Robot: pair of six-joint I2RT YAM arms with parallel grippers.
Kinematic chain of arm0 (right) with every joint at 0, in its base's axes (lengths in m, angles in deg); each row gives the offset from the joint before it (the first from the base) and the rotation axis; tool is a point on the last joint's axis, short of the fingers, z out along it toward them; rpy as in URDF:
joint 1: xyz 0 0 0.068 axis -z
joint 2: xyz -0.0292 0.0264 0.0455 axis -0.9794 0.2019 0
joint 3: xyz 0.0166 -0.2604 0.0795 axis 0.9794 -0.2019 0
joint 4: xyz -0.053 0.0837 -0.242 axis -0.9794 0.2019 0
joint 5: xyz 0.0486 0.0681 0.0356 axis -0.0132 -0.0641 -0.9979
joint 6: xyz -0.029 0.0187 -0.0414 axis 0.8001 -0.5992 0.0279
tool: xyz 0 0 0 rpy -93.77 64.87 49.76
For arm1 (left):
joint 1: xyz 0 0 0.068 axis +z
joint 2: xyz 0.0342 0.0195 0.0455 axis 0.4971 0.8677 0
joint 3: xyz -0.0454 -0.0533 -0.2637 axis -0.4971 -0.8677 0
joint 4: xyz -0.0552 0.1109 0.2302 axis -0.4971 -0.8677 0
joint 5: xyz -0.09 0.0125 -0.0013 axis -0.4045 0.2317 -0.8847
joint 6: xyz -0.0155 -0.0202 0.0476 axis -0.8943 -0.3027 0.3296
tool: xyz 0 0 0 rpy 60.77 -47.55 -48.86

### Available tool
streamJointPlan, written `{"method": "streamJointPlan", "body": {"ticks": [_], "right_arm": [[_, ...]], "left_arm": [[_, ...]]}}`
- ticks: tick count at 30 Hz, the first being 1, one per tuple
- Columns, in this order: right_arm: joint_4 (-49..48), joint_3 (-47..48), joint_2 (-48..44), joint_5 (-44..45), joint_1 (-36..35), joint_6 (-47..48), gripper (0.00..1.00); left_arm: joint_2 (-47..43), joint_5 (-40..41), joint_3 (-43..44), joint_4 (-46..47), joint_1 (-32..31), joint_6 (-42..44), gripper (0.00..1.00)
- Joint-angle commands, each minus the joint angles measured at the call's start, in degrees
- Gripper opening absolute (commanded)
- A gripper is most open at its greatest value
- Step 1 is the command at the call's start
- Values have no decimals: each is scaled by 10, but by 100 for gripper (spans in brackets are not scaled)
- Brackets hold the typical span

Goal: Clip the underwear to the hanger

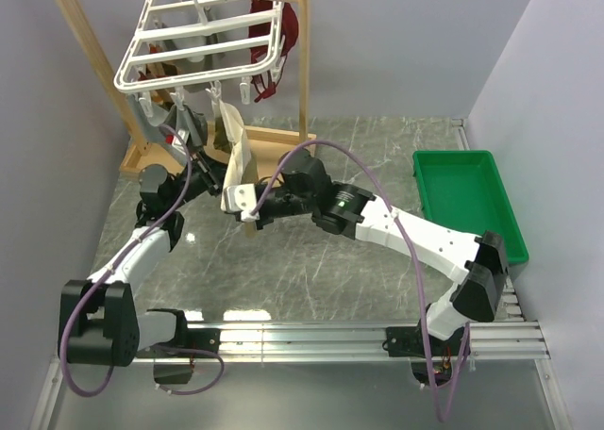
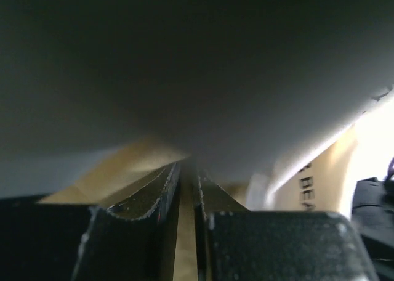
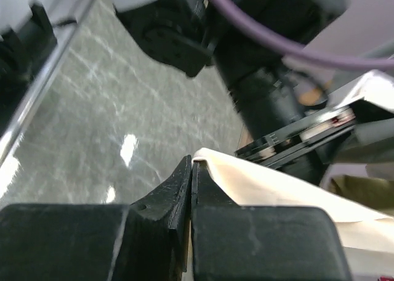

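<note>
Grey veined tabletop (image 1: 311, 260) is spreading under both arms, and you are working a little left of its middle. The wooden stand (image 1: 303, 105) is carrying the hanger (image 1: 203, 43) above and beyond both grippers, so that its clips (image 1: 247, 90) are dangling where a raised hand can reach them. A green bin (image 1: 462, 199) is sitting well apart on the right, playing no part here.

You are holding the underwear (image 1: 238, 152) off the table as a taut upright strip. Its top corner is rising to just below the clips and its bottom corner is hanging low. That stretch looks deliberate: a flat, tensioned edge is easier to feed into a small clip than a slack bundle.

Your left gripper (image 2: 188, 173) is loosening its fingers on a thin fold of tan cloth, with more cloth draping ahead of it. Your right gripper (image 3: 191, 170) is pinching the pale edge right at its fingertips, and the cloth is trailing off to its right. The right arm is holding a little higher and the left is a little lower, so you are presenting the top edge to the hanger.

I cannot tell whether any clip is already biting the cloth, so be checking that before you let go of the cloth.
</note>
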Motion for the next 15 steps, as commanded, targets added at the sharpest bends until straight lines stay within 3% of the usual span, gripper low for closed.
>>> {"method": "streamJointPlan", "body": {"ticks": [1,7,10,11,15], "right_arm": [[45,26,24,40,-6,52,0],[55,1,31,133,-1,88,4],[65,9,37,151,3,83,27],[60,7,31,149,8,75,38],[35,-6,13,151,20,35,45]], "left_arm": [[3,-19,11,165,-8,-52,19],[-15,-34,7,182,-11,-43,19],[-13,-38,7,193,-12,-42,19],[-11,-39,8,193,-12,-41,19],[-9,-34,15,171,-12,-26,19]]}}
